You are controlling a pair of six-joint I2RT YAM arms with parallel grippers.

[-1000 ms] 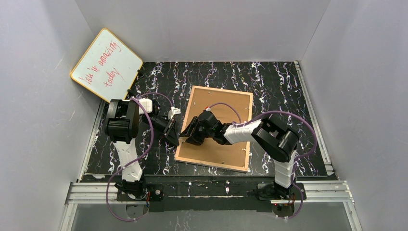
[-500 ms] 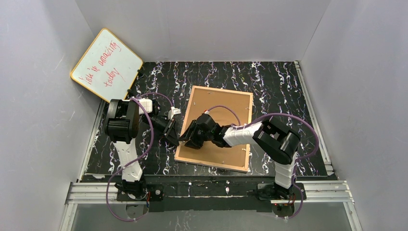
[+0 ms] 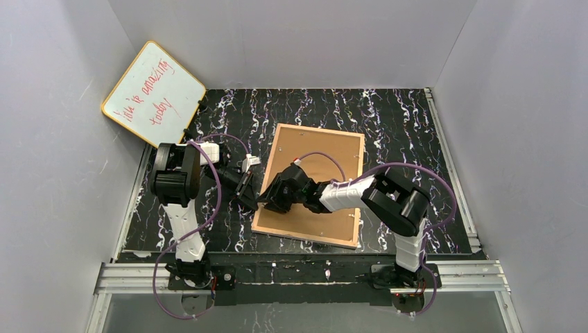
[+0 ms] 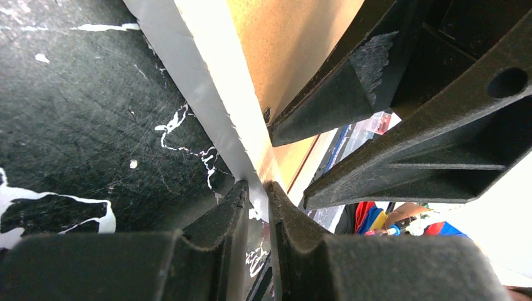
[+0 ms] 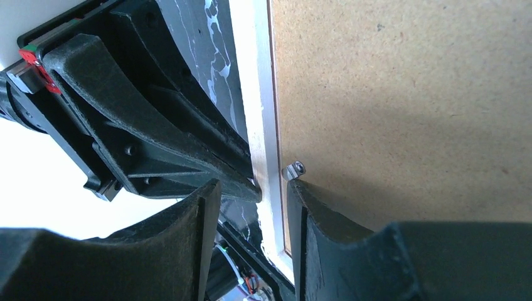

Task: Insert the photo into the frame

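Left gripper [image 4: 256, 191] pinches the left rim of the frame [image 5: 258, 125], lying back-up on the table [image 3: 402, 118], photo unseen, so I judge my right gripper [image 5: 252, 188], jaws spread astride that rim, should nudge the small metal tab [image 5: 293, 169] gently without shifting the backing board [image 5: 408, 94].

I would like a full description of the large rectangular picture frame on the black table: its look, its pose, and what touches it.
The large thin rectangular picture frame lies back side up, slightly turned, on the black marbled table. Its narrow rim looks like pale tan wood, and a plain brown backing board fills it, with a small metal tab at the edge. The left gripper pinches its left rail; the open right gripper straddles that rail beside it.
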